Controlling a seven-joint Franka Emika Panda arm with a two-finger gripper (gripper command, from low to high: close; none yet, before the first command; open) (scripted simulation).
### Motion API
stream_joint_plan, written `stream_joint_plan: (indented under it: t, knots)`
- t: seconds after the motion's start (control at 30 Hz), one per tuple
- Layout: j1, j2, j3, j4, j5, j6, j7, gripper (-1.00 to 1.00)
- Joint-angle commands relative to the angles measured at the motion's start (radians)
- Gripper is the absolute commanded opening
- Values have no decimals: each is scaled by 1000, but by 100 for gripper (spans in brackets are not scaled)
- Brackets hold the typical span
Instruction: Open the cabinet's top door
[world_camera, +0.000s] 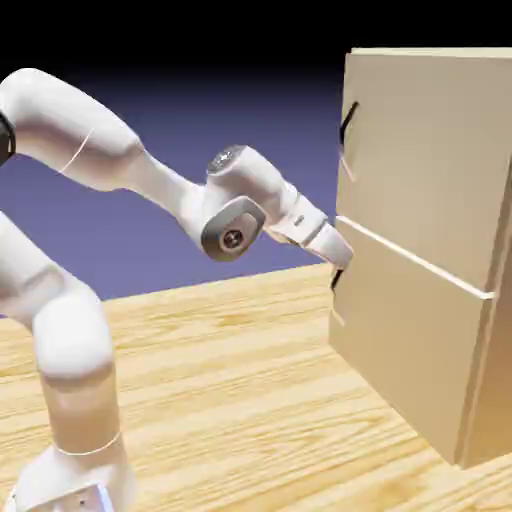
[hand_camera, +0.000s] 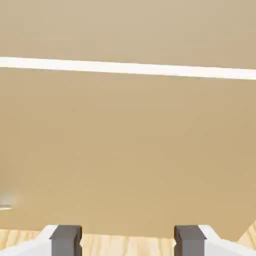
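With the 2 fingers (hand_camera: 190, 241) spread and empty, opening the top door (world_camera: 430, 165), upper right of the frame, called for backing off the cabinet (world_camera: 410, 340), rising, then squarely straddling the upper black handle (world_camera: 348, 122).

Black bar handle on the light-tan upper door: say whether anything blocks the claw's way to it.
Nothing visible stands between the grey-tipped claw and the black bar handle; the claw is lower, near the white seam.
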Motion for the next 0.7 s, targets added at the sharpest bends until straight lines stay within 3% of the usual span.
stream_joint_plan:
  t: [0.0,0.67]
  knots:
    - [-17,-6,19,12,44,1,-30,0]
    - [-347,-117,391,256,914,30,-625,0]
